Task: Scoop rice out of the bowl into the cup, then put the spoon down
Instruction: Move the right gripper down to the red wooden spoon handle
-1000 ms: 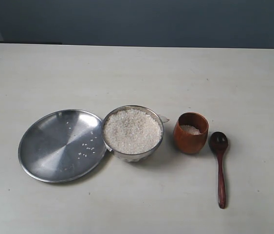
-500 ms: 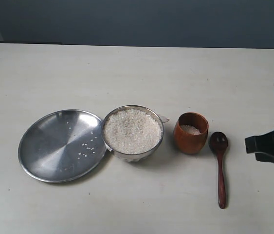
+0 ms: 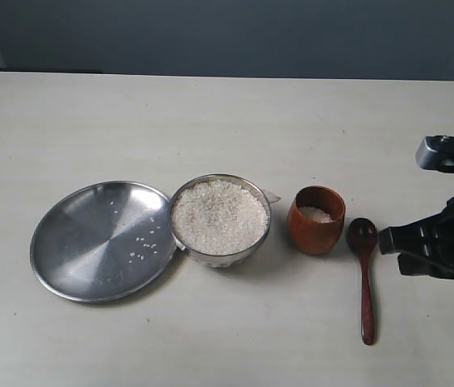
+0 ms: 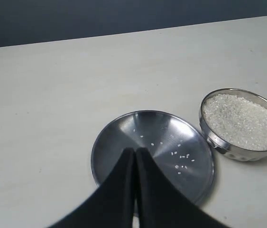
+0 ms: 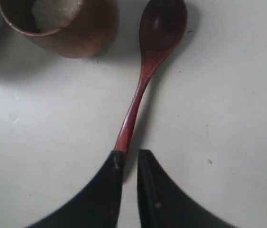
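The bowl (image 3: 210,258) stands mid-table, heaped with rice (image 3: 218,216). Right of it is the wooden cup (image 3: 315,227), with a little rice at its bottom. The spoon (image 3: 364,274) lies flat on the table right of the cup, head towards the back. My right gripper (image 3: 388,240) hovers just right of the spoon's head. In the right wrist view its tips (image 5: 131,154) sit over the spoon's handle (image 5: 140,85), jaws a narrow slit apart and holding nothing. My left gripper (image 4: 134,151) is shut, empty, short of the plate, and is out of the exterior view.
A flat metal plate (image 3: 89,242) with several stray grains touches the bowl's left side. The left wrist view shows this plate (image 4: 119,142) beside the bowl (image 4: 221,147). The table's far half and front right corner are bare.
My right arm has come in from the right edge and moved left, towards the spoon. Bowl, cup, spoon and plate have not moved.
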